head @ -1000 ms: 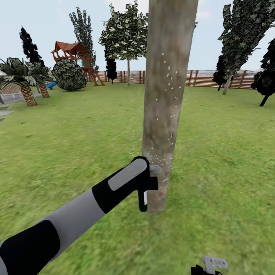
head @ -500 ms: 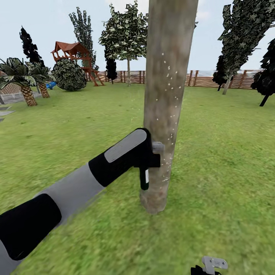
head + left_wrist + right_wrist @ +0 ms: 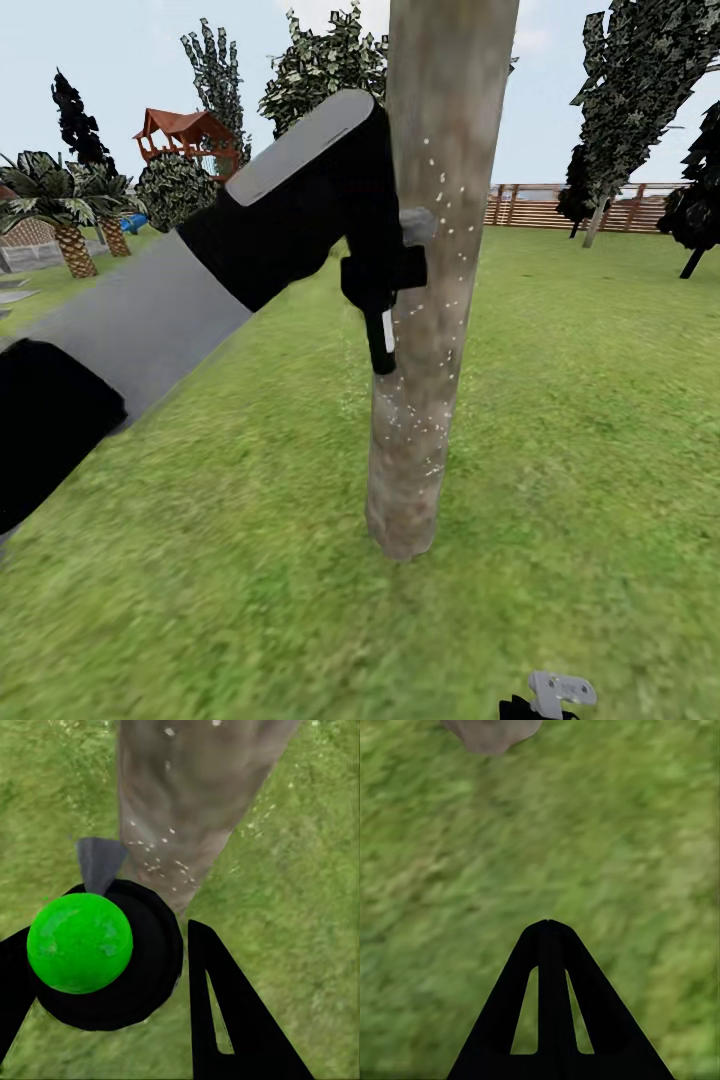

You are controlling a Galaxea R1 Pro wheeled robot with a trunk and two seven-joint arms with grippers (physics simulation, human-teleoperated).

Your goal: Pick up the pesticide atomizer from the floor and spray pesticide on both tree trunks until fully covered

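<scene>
Left gripper (image 3: 385,290) clamped on slim dark pesticide atomizer (image 3: 380,335), nozzle just beside thick mottled grey-brown tree trunk (image 3: 430,300). Sweep slowly; bare bark above needs white specks (image 3: 440,225). Right gripper (image 3: 547,937) fingers together.

Dark pesticide atomizer (image 3: 382,330) hanging upright against thick tree trunk (image 3: 425,330) — white pesticide specks (image 3: 440,235) dotting bark

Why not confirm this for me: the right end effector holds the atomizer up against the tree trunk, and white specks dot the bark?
Wrong arm. The left end effector holds the pesticide atomizer against the tree trunk, as the head view shows. White pesticide specks do dot the bark.
</scene>
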